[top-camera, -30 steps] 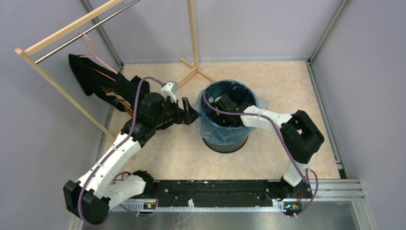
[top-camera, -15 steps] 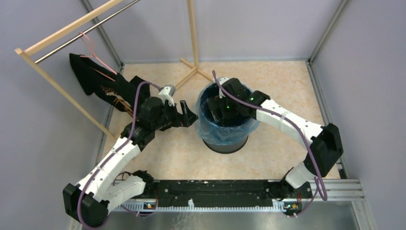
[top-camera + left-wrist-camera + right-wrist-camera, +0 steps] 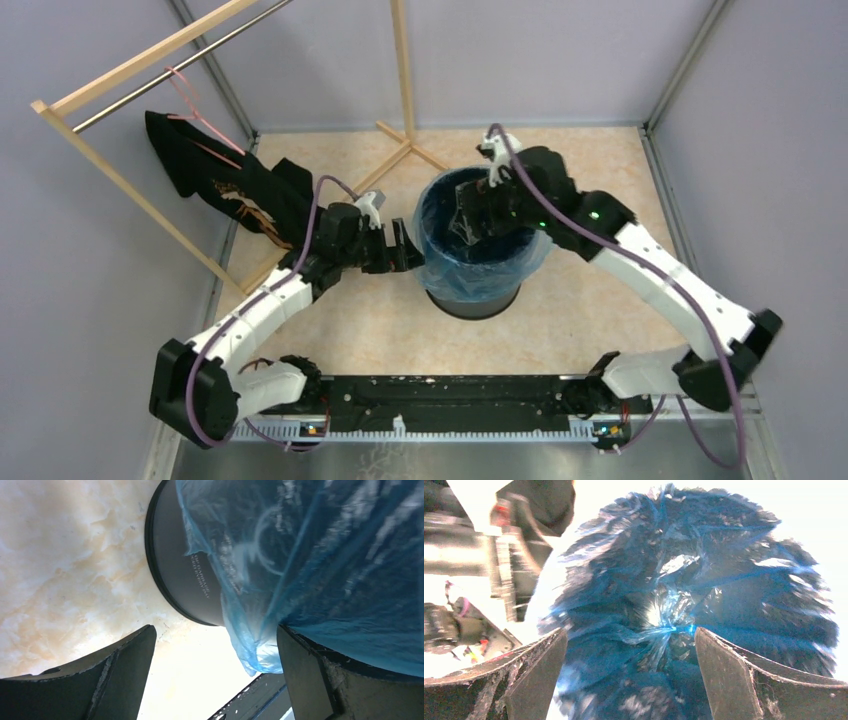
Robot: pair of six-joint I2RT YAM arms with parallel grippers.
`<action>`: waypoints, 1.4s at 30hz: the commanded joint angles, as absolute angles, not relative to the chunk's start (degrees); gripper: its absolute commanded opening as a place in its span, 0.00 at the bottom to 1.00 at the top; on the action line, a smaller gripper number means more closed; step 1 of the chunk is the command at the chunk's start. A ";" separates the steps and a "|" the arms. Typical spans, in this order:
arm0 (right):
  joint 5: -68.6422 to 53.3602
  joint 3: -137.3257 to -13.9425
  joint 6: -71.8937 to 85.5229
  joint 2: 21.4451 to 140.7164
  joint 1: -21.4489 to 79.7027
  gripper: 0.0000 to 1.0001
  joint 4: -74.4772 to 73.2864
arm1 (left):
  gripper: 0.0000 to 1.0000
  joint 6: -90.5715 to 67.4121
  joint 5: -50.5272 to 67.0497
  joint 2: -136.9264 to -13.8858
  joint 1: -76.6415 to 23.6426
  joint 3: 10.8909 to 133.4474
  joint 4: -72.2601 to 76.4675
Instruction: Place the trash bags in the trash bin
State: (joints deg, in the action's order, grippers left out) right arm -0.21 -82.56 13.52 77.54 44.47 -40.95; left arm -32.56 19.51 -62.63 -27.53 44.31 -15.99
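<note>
Left fingers (image 3: 402,250) are standing apart, nothing clamped between them. In the left wrist view the hanging edge of the trash bag (image 3: 325,555) is dropping into the gap, close to one finger; cannot tell if the film is touching it. The other finger is sitting over bare desk (image 3: 60,555). These fingers are pointing at the left outer wall of the trash bin (image 3: 180,575), just beside it and low on its side.

Right fingers (image 3: 466,212) are also spread apart, holding nothing. They are hanging over the bin's mouth, pointing down into it. The right wrist view is looking straight into the lined bin: wrinkled blue film (image 3: 684,580) is filling the space between the two fingers, gathering to a knotted seam at the bottom. Left side of that view is blurred and washed out.

Trash bag (image 3: 440,272) is sitting inside the trash bin (image 3: 476,300), lining it, with its top folded over the rim and draping down the outside, lowest on the left and front. The right side of the overhang is sticking out a bit past the rim. The dark base of the bin is showing below the film.

The bin is standing upright near the middle of the desk (image 3: 590,180). Left arm is reaching in from the left, right arm is arching over from the right. A black garment (image 3: 230,185) is hanging on a wooden rack (image 3: 130,190) at the far left, well apart from the bin.
</note>
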 commanded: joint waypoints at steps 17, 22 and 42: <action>2.96 -70.05 14.95 36.07 45.35 0.99 -40.27 | 0.98 -35.45 13.84 -97.10 -42.46 72.98 -6.07; 5.06 -71.58 15.82 33.85 45.29 0.99 -44.28 | 0.99 -35.29 16.27 -114.60 -44.99 92.56 -5.68; 15.95 -73.70 18.24 28.12 45.35 0.99 -50.03 | 0.98 -23.75 17.06 -124.52 -50.36 111.03 -12.57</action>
State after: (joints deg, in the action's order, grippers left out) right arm 11.90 -72.16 19.11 27.11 44.53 -48.10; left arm -32.08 19.03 -139.28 -50.63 122.56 -10.11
